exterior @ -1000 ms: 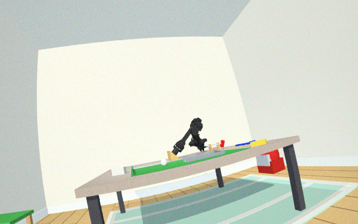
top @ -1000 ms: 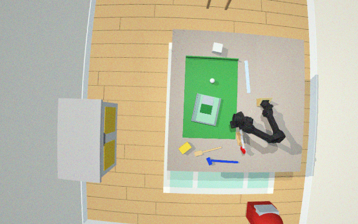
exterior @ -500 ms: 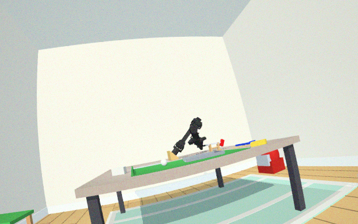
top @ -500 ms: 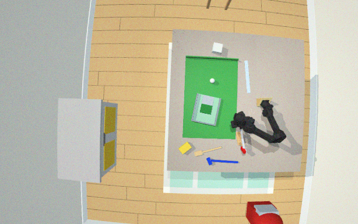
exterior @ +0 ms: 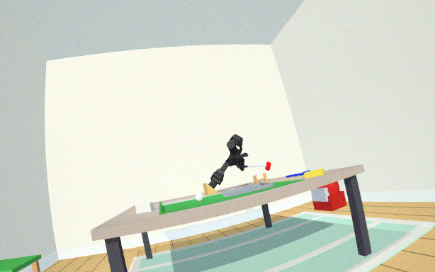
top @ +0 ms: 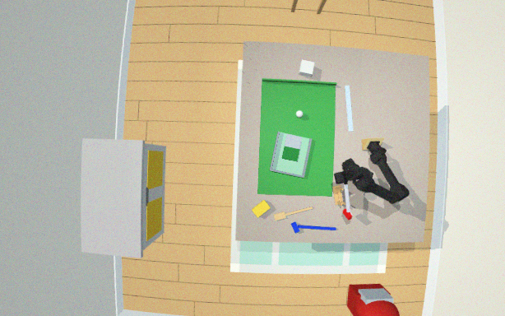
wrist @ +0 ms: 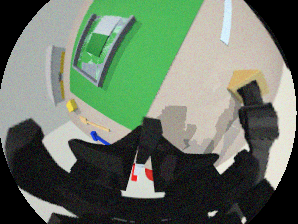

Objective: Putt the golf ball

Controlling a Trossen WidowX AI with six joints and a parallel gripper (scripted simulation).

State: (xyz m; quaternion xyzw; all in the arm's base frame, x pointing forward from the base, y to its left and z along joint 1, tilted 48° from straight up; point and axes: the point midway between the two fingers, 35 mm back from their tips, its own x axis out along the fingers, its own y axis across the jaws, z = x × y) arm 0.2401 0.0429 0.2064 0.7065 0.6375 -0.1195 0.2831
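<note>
My gripper (top: 345,179) (exterior: 242,166) (wrist: 145,128) is shut on the red putter's dark handle. The red putter (top: 347,214) (exterior: 268,166) (wrist: 149,174) is raised clear of the table, its pale shaft close to level and its red head pointing away from the ramp's side toward the table's tool end. The white golf ball (top: 299,113) (exterior: 199,197) rests on the green mat (top: 276,99) (wrist: 165,30); it is out of the wrist view. The grey-walled ramp (top: 308,153) (exterior: 238,191) stands on the mat, with the dark green raised green (top: 290,154) (wrist: 97,45) on it.
A wooden stand (top: 338,196) (exterior: 264,178) is below the putter. A blue mallet (top: 317,227), a wooden paddle (top: 298,211) and a yellow block (top: 261,208) lie near that table end. A white cube (top: 307,67) stands beyond the mat's end wall; a pale strip (top: 349,108) lies beside the mat.
</note>
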